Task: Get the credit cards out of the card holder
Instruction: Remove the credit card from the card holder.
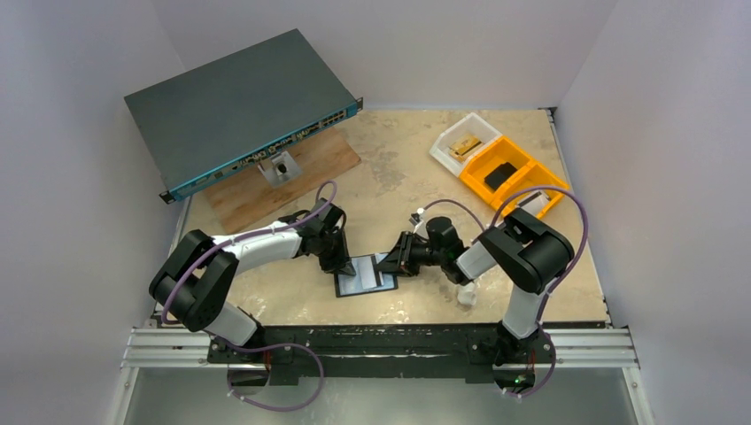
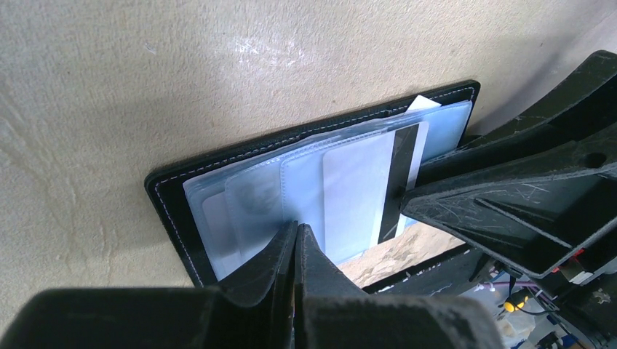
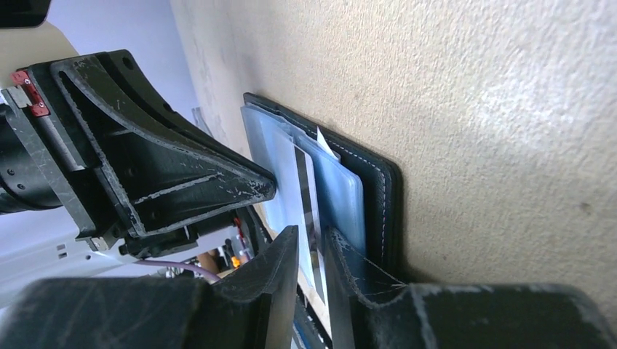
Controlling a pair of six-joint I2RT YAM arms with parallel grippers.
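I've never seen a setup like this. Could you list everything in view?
card holder: one, black, lying open on the table between the grippers
credit cards: number unclear, pale blue-grey, one black-striped, in the holder's clear sleeves
network switch: one, dark grey with a blue front, far left
wooden board: one, brown, under the switch
orange tray: one, far right, holding a black block
clear tray: one, whitish, beside the orange tray, holding a tan piece
table: one, beige
left gripper: black, shut, tip on the sleeves
right gripper: black, jaws slightly apart at the striped card's edge
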